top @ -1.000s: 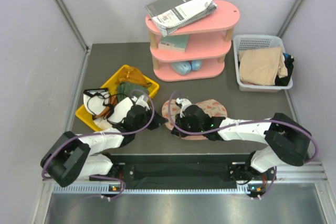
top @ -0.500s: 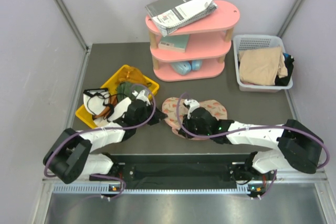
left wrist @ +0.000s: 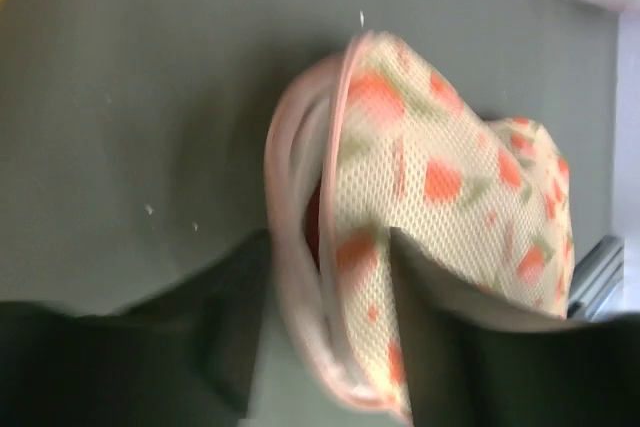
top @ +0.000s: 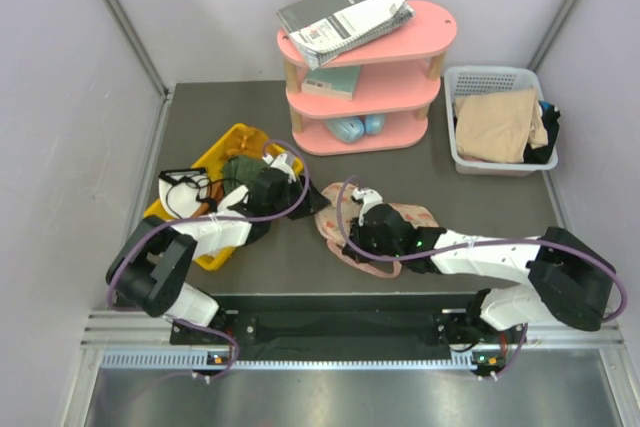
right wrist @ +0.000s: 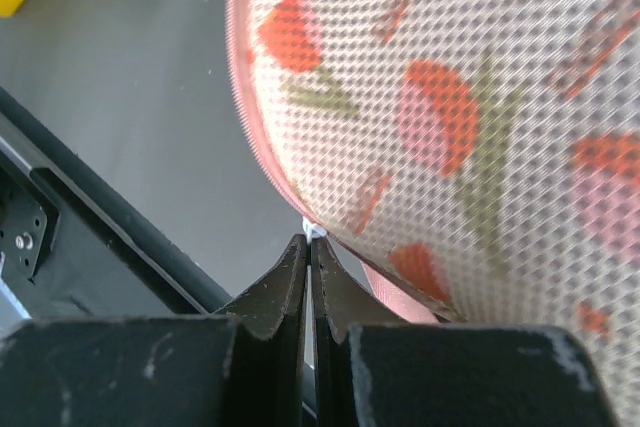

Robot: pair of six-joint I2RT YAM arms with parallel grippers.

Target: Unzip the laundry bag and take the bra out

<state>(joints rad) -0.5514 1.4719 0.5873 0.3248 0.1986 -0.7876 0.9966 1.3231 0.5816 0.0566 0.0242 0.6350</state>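
1. The laundry bag lies mid-table, near of the pink shelf. A second ago it was a flat oval; now its left end is bunched up and gapes.
2. The left gripper, closed a moment ago, has parted about halfway. Its fingers straddle the bag's open rim and clamp nothing.
3. The right gripper stays pinched tight on a small white tab at the bag's near seam, probably the zip pull.
4. A dark red sliver, likely the bra, shows inside the gap and is not yet out.
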